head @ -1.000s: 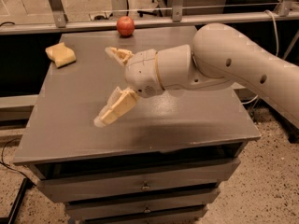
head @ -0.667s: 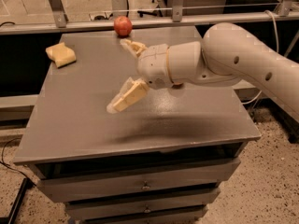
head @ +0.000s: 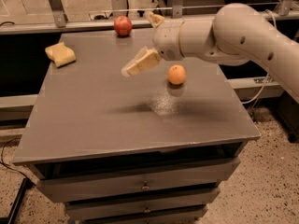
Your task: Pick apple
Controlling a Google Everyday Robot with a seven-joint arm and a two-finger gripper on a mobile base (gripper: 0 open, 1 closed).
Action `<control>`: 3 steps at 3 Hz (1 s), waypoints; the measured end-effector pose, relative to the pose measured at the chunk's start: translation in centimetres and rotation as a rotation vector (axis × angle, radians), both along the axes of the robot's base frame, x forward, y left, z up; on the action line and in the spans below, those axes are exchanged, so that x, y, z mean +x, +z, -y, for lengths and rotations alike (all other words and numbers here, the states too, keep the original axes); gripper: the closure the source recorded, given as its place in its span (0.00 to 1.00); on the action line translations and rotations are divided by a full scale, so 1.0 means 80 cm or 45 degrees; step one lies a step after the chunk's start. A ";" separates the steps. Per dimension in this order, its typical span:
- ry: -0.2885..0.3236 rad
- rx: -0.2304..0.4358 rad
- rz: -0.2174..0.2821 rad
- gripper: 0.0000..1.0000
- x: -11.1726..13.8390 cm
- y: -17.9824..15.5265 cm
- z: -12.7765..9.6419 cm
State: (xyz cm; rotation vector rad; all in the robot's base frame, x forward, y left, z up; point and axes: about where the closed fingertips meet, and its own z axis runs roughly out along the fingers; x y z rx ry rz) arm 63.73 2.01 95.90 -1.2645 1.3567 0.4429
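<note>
The red apple (head: 123, 25) sits at the far edge of the grey table (head: 93, 120), left of centre. My gripper (head: 138, 44) hovers above the table just right of and in front of the apple, apart from it. Its two pale fingers are spread wide and hold nothing: one fingertip (head: 128, 70) points down-left, the other (head: 153, 17) sits up near the back edge. The cream arm (head: 233, 31) reaches in from the right.
A small orange citrus fruit (head: 176, 74) lies on the table under the wrist. A pale yellow sponge (head: 60, 54) lies at the far left. Metal frame rails run behind the table. Drawers (head: 140, 185) are below the front edge.
The gripper has moved toward the back of the table, closer to the apple, staying open. The orange fruit, hidden by the arm before, now shows.
</note>
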 end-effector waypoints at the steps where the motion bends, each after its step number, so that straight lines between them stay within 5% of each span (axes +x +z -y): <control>1: -0.122 -0.049 0.022 0.00 0.054 0.015 0.003; 3: -0.271 -0.122 -0.038 0.00 0.161 -0.002 -0.015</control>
